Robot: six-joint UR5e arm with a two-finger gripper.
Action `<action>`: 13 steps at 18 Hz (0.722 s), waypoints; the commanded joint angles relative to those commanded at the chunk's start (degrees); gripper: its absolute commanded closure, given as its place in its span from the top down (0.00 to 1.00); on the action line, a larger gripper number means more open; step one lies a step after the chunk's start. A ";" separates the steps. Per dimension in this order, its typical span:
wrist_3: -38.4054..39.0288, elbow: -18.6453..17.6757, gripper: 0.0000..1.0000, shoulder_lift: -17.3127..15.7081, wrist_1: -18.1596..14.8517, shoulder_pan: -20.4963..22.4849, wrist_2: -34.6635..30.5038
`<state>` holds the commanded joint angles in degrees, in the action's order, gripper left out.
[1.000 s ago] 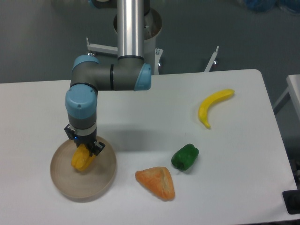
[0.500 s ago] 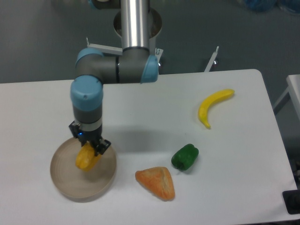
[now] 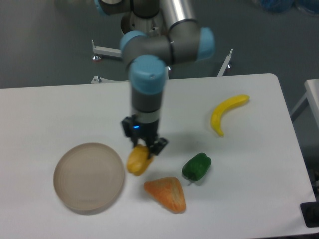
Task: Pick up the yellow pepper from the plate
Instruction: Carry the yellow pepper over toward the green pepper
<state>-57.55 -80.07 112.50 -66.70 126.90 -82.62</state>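
Note:
My gripper [image 3: 142, 149] is shut on the yellow pepper [image 3: 138, 161] and holds it off the table, just right of the plate's rim. The pepper hangs below the fingers, lumpy and yellow; its stem is hidden. The round beige-tan plate [image 3: 88, 177] lies at the front left of the table and holds nothing. The arm reaches down from the back centre.
An orange-brown wedge-shaped piece [image 3: 166, 193] lies just below and right of the held pepper. A green pepper [image 3: 196, 166] lies to its right. A yellow banana [image 3: 225, 113] lies at the back right. The table's right edge is near the banana.
The gripper has lifted the yellow pepper off the plate and carried it to the right, past the plate's rim. The plate now holds nothing.

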 joint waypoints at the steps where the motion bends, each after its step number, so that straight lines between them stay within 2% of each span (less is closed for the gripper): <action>1: -1.41 0.26 0.37 0.00 -0.53 1.23 -0.09; 4: -4.66 0.88 0.38 0.26 -0.80 3.52 -0.18; 13: -5.64 2.20 0.38 1.85 -0.62 4.49 -2.81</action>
<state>-63.19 -77.87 114.35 -67.32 131.40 -85.43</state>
